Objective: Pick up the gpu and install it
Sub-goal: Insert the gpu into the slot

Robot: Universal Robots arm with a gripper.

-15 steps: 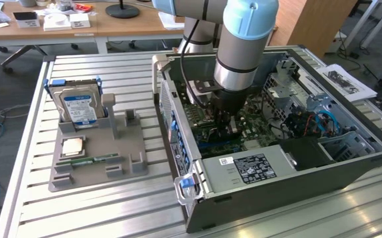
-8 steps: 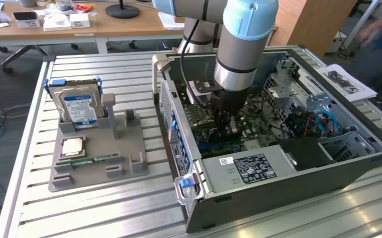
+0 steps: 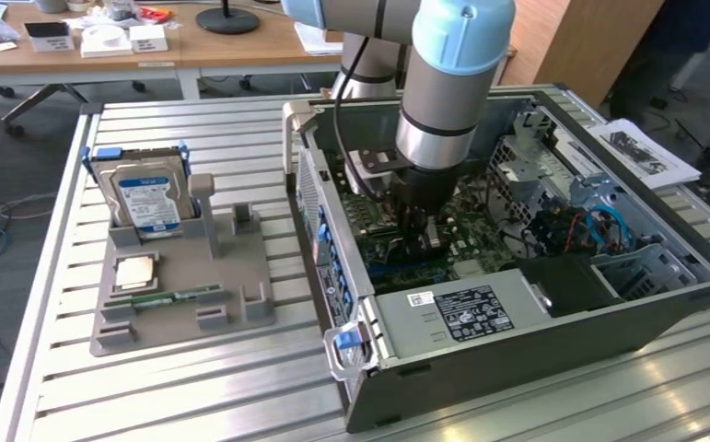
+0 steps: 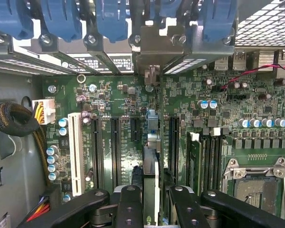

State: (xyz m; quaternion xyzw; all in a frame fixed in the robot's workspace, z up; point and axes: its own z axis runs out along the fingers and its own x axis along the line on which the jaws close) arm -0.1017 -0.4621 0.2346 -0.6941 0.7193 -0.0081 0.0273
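At the exterior view's left we see a grey tray (image 3: 226, 276) resting on the slatted bench (image 3: 207, 396). In it a drive (image 3: 148, 198) stands upright at the far end, a square chip (image 3: 133, 272) lies flat nearer us, and a green memory stick (image 3: 168, 299) lies just in front of the chip. Further right, an open case (image 3: 515, 368) lies on its side just beside the tray, with its motherboard (image 3: 453, 262) facing up. The arm (image 3: 447, 83) hangs from above into the middle of the case, and the hand (image 3: 419, 235) sits low over the board. In the wrist view its two black fingers (image 4: 128, 204) are closed partway, one on each flat side of the gpu (image 4: 151, 171), and they are opening around it. The card stands on edge with its thin side toward the camera, in line with the long black slots (image 4: 115, 147) and between two of them. Its far end points toward the row of blue latches (image 4: 61, 19) on the case wall. We cannot tell whether its lower edge sits in a slot or just above one. A white slot (image 4: 76, 152) and a metal-framed socket (image 4: 254, 185) lie on the board, well apart from the card on opposite sides. Toward the exterior view's right we see a labelled box (image 3: 465, 313) at the case's near end, blue cables (image 3: 600, 226) inside the case, and papers (image 3: 644, 152) on the bench beyond it.
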